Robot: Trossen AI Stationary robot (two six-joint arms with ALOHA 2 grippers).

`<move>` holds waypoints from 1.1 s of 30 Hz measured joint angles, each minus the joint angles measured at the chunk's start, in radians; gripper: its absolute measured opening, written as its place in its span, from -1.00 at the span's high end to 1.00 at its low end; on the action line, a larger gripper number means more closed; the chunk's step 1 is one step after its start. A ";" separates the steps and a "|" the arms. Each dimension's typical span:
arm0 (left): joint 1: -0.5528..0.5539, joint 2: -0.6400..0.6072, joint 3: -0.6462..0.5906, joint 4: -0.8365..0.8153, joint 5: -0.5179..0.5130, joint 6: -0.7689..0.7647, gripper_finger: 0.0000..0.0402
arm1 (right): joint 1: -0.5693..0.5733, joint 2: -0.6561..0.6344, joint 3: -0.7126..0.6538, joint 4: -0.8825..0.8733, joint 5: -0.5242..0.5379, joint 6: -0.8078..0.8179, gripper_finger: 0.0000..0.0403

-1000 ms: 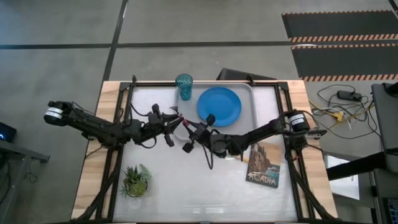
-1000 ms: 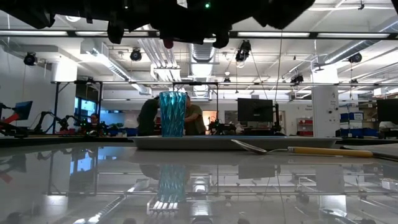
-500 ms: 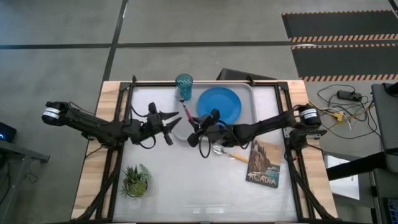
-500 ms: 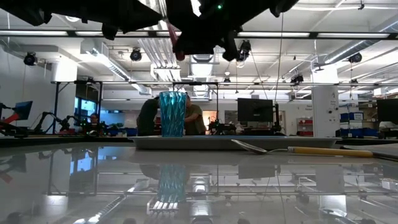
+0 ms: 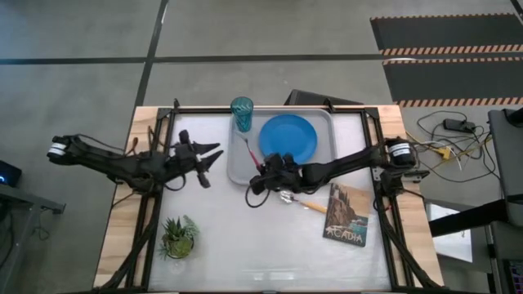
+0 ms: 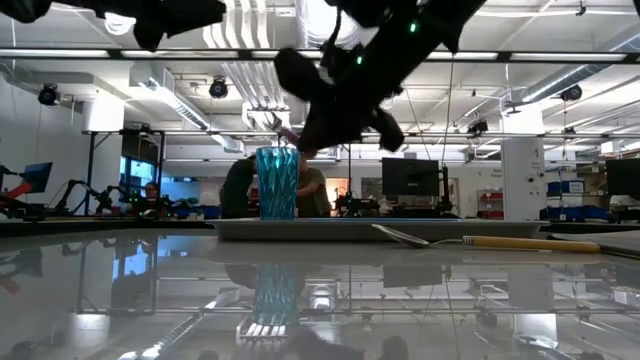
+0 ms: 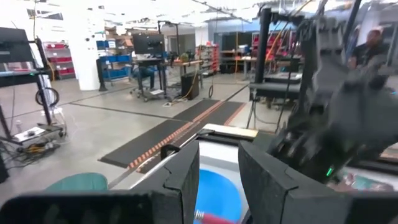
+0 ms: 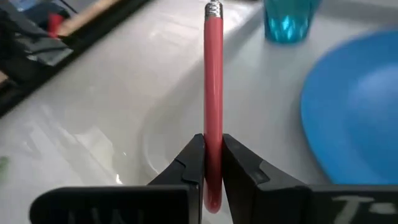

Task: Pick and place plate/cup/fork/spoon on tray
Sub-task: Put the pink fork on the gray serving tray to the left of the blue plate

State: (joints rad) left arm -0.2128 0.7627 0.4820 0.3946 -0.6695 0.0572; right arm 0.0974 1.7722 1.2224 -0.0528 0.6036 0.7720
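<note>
The grey tray (image 5: 239, 167) lies at the table's far middle, with the blue plate (image 5: 288, 137) flat on it and the teal cup (image 5: 241, 111) upright at its far left corner. My right gripper (image 5: 260, 169) is over the tray's left part, shut on the pink-handled fork (image 5: 251, 153). My left gripper (image 5: 214, 153) is open and empty just left of the tray. The orange-handled spoon (image 5: 304, 202) lies on the table near the tray's near edge. My right gripper pinches the fork's pink-red handle (image 8: 212, 130) between its two fingers (image 8: 191, 163), close to the handle's free end. The fork sticks out ahead of the fingers, along their line, its metal end (image 8: 213, 8) pointing toward the cup. It is lifted clear above the tray floor.
A dark picture book (image 5: 346, 214) lies at the table's right, near the spoon. A small potted plant (image 5: 178, 235) stands at the near left. Both arms reach in over the table's middle. People and workbenches show in the room behind.
My left gripper has drawn back toward the table's left edge, away from the fork. My right gripper, still shut on the fork, has come down toward the tray's left part, the fork's metal end now pointing toward the cup.
</note>
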 joint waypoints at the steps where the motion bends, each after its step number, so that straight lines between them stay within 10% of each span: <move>1: -0.005 -0.016 0.000 -0.006 0.000 -0.001 0.53 | -0.001 0.020 0.000 0.004 -0.001 0.024 0.86; 33: -0.032 -0.091 -0.003 -0.020 0.005 0.059 0.53 | -0.086 0.237 -0.001 0.253 -0.183 0.152 0.66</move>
State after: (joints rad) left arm -0.2443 0.6713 0.4793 0.3746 -0.6647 0.1165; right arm 0.0117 2.0097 1.2214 0.2002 0.4204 0.9245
